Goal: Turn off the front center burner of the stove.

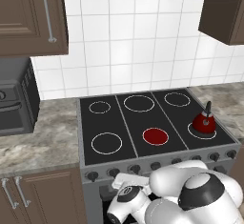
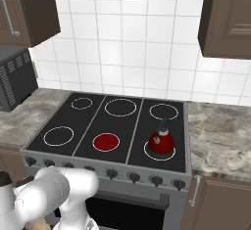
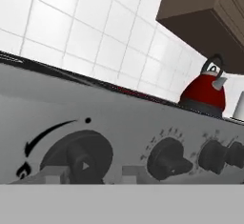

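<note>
The stove (image 1: 119, 123) is a black glass cooktop with a grey steel front (image 1: 190, 163). Its front center burner (image 1: 155, 136) (image 2: 106, 142) glows as a solid red disc. In the hand view my gripper (image 3: 93, 174) is right up against the front panel, its pale fingertips (image 3: 55, 175) standing on either side of a dark knob (image 3: 85, 157) with small gaps to the knob's grip bar, so it looks open. In the left base view the gripper (image 1: 118, 180) sits low against the left part of the knob row.
A red kettle (image 1: 205, 122) (image 2: 161, 142) (image 3: 204, 92) stands on the front right burner. More dark knobs (image 3: 167, 158) line the panel to the right. A black microwave (image 1: 14, 99) sits on the left counter. Brown cabinets (image 2: 228, 18) hang above.
</note>
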You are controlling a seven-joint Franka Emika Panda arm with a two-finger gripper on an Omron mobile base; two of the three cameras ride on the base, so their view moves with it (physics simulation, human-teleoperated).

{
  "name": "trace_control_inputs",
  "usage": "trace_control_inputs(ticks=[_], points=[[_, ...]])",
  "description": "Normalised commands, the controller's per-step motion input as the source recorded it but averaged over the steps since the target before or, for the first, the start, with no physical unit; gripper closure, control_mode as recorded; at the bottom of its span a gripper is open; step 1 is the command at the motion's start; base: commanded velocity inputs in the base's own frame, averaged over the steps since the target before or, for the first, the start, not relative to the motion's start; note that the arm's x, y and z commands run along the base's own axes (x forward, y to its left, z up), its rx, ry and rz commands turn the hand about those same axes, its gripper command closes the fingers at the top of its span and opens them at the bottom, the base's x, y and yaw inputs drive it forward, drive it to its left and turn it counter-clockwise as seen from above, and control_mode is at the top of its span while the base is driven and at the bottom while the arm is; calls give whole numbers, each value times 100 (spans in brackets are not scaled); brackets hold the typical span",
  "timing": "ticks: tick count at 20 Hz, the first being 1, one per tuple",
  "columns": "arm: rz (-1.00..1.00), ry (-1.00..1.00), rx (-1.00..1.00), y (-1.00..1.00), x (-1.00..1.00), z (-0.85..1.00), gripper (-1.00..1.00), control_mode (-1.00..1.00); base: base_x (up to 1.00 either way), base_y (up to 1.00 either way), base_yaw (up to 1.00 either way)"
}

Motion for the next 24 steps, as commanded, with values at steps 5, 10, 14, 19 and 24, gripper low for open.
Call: trace_control_inputs(ticks=[5,10,14,19,24], points=[[-1,-1,53,-33,0,48,100,-100,0,0,0],[0,0,52,-28,2,52,100,-100,0,0,0],[0,0,50,-32,0,47,100,-100,0,0,0],[0,0,52,-40,0,52,100,-100,0,0,0],[0,-2,49,-34,-10,36,100,-100,0,0,0]])
